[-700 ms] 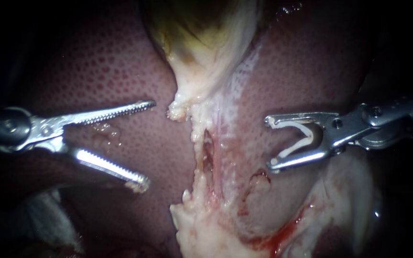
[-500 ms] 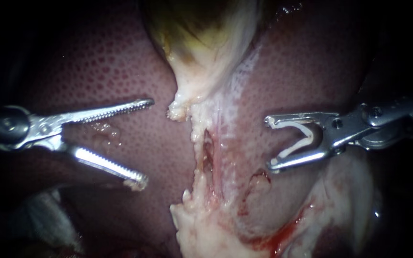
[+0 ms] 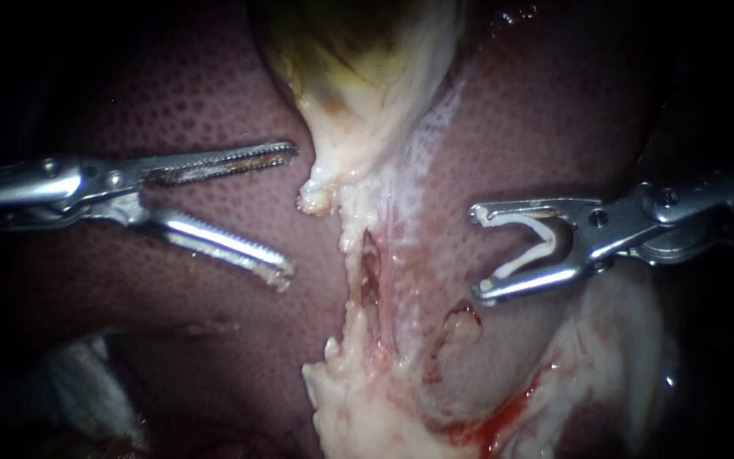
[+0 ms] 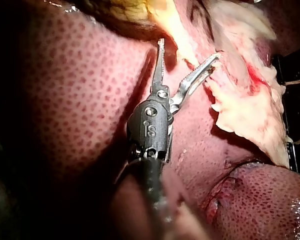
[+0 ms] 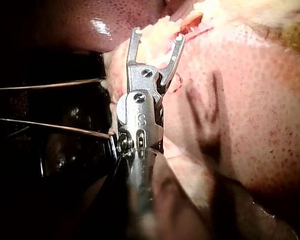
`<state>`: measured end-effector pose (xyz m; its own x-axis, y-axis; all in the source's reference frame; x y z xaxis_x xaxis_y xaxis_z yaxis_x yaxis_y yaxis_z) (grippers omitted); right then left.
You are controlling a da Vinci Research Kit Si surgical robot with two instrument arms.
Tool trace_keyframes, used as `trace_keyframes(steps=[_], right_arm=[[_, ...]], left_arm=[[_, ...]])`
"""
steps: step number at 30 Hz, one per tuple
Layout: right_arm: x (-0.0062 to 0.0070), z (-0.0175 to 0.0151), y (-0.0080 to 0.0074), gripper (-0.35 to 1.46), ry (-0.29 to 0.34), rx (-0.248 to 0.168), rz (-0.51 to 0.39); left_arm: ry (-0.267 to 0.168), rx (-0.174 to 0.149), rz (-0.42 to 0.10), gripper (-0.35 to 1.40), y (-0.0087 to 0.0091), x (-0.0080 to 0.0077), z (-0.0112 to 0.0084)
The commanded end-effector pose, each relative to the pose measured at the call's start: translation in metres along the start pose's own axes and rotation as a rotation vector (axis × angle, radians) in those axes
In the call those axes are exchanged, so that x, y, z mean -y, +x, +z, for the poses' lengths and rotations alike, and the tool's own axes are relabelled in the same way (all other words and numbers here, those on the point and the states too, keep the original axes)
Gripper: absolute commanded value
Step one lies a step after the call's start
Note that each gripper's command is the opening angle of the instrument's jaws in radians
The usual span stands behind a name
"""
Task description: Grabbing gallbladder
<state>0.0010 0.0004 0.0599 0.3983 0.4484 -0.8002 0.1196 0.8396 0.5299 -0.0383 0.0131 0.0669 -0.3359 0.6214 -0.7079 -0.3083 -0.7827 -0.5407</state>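
Left instrument [image 3: 290, 212] reaches in over the liver with its two toothed jaws spread apart and nothing held between them. Their tips sit just beside the narrow lower end of the gallbladder, and I cannot tell whether they touch it. In the left wrist view the same instrument [image 4: 189, 49] shows its jaws parted, and the pale tissue lies right ahead of them.

The liver [image 3: 172, 110] fills most of the scene, a dark red, speckled surface on both sides. The gallbladder [image 3: 358, 76] lies against it at the upper middle, a yellowish, pale sac that tapers downward to a ragged point. Below it, a pale, torn strip of tissue [image 3: 358, 280] runs down the middle of the liver and widens near the lower edge.

The right instrument [image 3: 477, 254] stays well apart from the gallbladder, on the far side of the strip. Its jaws stand wide and carry a white clip [image 3: 537, 246], one leg lying along each jaw. The right wrist view shows this instrument [image 5: 158, 34] with pale tissue just beyond its tips. A small smear of blood [image 3: 503, 416] marks the lower right of the strip.
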Motion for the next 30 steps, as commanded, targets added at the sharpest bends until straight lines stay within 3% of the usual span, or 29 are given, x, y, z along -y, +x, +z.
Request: trace_keyframes(steps=[1,6,10,19,26,30], right_arm=[[0.0,0.0,0.0,0.6,0.0,0.0,0.0],[0.0,0.0,0.0,0.6,0.0,0.0,0.0],[0.0,0.0,0.0,0.6,0.0,0.0,0.0],[0.0,0.0001,0.0,0.6,0.0,0.0,0.0],[0.0,0.0001,0.0,0.6,-0.001,0.0,0.0],[-0.0001,0.0001,0.0,0.6,-0.001,0.0,0.0]], left_arm=[[0.004,0.002,-0.006,0.51,-0.0001,0.0002,0.0002],[0.002,-0.007,-0.052,0.14,-0.0002,0.0009,0.0005],[-0.001,-0.008,-0.061,-0.33,-0.0006,0.0017,0.0005],[-0.011,-0.005,-0.073,-0.35,-0.0015,0.0026,-0.0005],[-0.022,0.004,-0.086,-0.35,-0.0014,0.0018,-0.0013],[-0.029,0.005,-0.09,-0.35,-0.0006,0.0012,-0.0027]])
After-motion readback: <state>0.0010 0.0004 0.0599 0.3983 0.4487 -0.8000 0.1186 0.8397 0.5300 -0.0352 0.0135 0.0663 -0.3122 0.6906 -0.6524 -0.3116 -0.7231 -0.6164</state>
